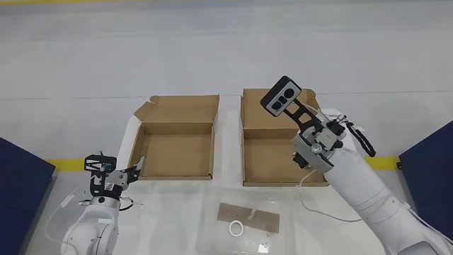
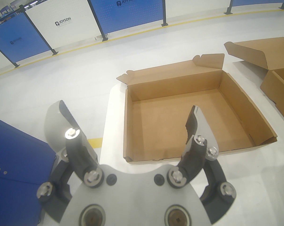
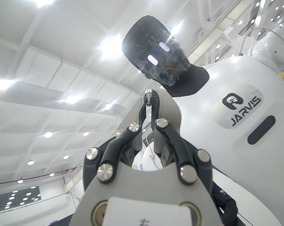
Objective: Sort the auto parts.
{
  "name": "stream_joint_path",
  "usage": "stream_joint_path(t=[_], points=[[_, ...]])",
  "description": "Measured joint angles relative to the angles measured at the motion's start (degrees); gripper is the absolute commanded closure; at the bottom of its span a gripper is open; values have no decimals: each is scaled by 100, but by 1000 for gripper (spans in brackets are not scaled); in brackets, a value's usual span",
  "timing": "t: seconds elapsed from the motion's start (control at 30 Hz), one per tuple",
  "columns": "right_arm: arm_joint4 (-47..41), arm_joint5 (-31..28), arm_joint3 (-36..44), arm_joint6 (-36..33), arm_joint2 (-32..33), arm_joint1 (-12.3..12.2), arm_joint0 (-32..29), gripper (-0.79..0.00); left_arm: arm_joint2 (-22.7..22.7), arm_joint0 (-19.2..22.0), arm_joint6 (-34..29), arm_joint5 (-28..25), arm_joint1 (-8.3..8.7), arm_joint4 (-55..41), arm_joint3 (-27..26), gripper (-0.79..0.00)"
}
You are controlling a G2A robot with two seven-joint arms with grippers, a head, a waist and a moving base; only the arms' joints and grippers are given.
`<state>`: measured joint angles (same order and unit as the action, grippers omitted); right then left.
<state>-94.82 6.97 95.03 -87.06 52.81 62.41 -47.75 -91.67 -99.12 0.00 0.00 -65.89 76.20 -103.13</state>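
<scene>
1. While my right end effector (image 3: pixel 149 99) points upward, pressed together, my left end effector (image 2: pixel 127 109) hangs spread, low.
2. The small white ring (image 1: pixel 237 229) lies on the clear plastic (image 1: pixel 177 198) between them, rightward of the left one.

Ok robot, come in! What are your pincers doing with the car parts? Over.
Left pincer open, beside the empty left box. Right pincer raised, shut on a small silver part. White ring lies on clear plastic. Nothing in the way.
</scene>
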Motion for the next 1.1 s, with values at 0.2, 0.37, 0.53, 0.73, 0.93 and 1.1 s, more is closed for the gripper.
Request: stream_joint_path(t=[0.2,0.37,0.53,0.73,0.93,1.1], points=[[54,101,-61,-33,25,104,83,0,0,0,0,0,0,0,0,-785],[130,200,-67,-30,90,169,98,0,0,0,0,0,0,0,0,-785],[175,244,-67,-27,114,183,99,0,0,0,0,0,0,0,0,-785],[167,232,32,57,133,190,42,0,0,0,0,0,0,0,0,-785],[35,255,243,-97,193,271,-94,0,0,0,0,0,0,0,0,-785],[12,305,294,-94,207,351,-105,0,0,0,0,0,0,0,0,-785]])
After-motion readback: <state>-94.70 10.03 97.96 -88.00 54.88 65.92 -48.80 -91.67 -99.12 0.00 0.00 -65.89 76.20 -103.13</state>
